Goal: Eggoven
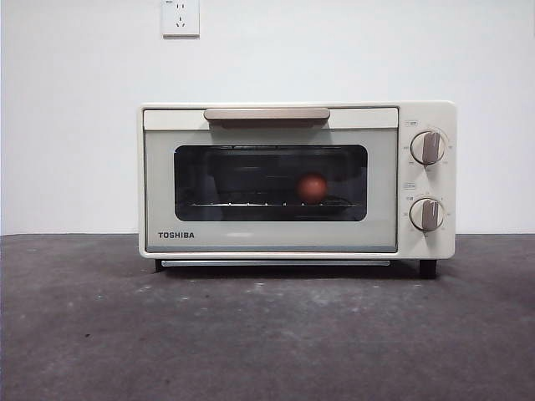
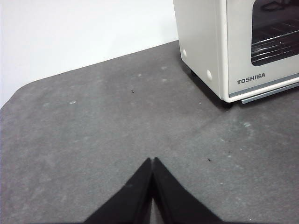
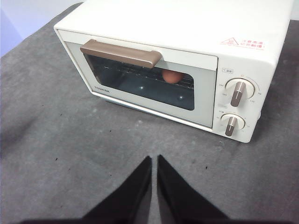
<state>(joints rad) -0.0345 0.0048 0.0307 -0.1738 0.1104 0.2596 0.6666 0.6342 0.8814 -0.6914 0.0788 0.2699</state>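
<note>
The small round reddish-brown egg [image 1: 313, 187] sits on the rack inside the cream Toshiba toaster oven [image 1: 297, 180], door closed. Both the left gripper [image 2: 153, 161] and right gripper [image 3: 154, 158], clenched and empty, hang in front of the oven. Risk: jolting the oven rolls the egg.

A dark grey, speckled table [image 1: 267, 334] carries only the cream toaster oven [image 1: 297, 180], standing on its feet, door closed.
</note>
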